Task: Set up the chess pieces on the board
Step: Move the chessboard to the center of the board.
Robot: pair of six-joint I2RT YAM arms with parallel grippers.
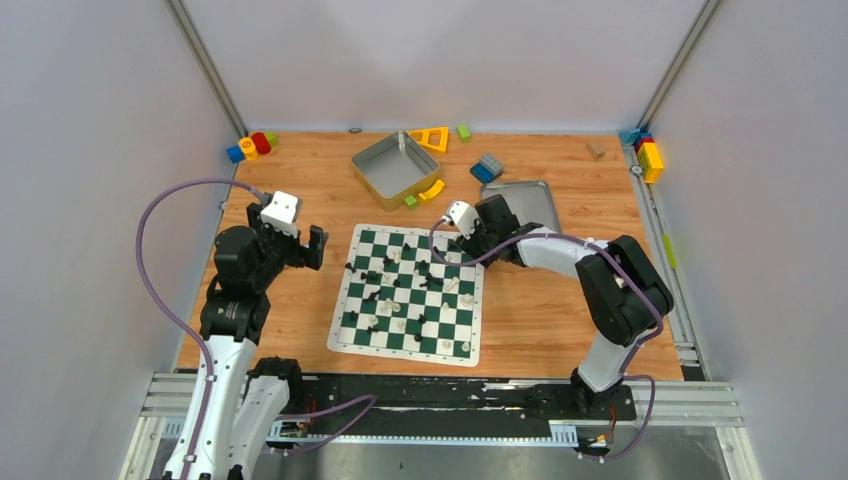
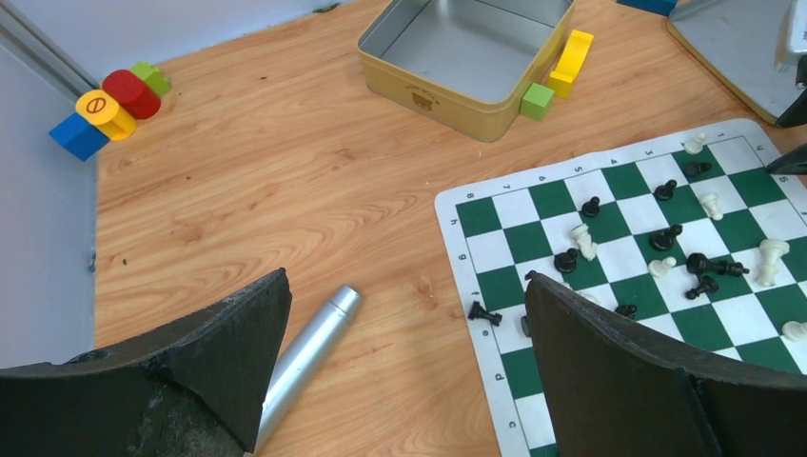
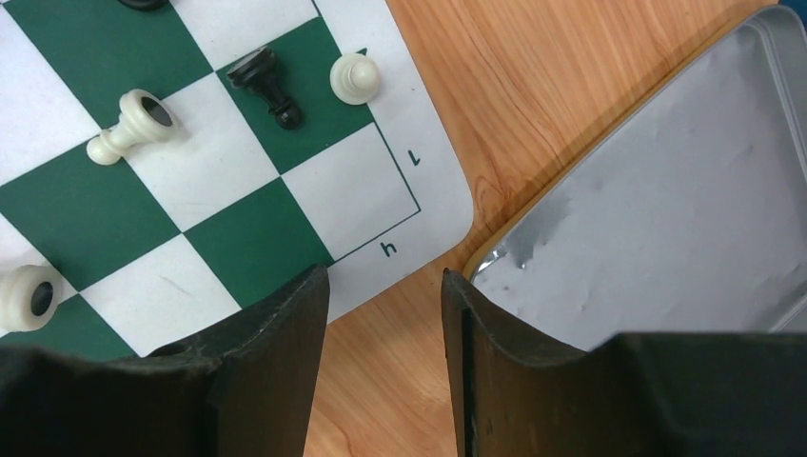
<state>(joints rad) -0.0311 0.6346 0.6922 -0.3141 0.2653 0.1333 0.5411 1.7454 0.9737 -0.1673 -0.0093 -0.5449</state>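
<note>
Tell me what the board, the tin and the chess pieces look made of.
Board: thin flexible mat, likely vinyl. It has a matte print and a rounded corner lying flat on the wood.
Tin: sheet metal, with gold-painted walls, a dull grey reflective inside and a rolled rim.
Chess pieces: probably moulded plastic. They have a slight gloss, and the toppled cream one shows a dark disc set in its base.
</note>
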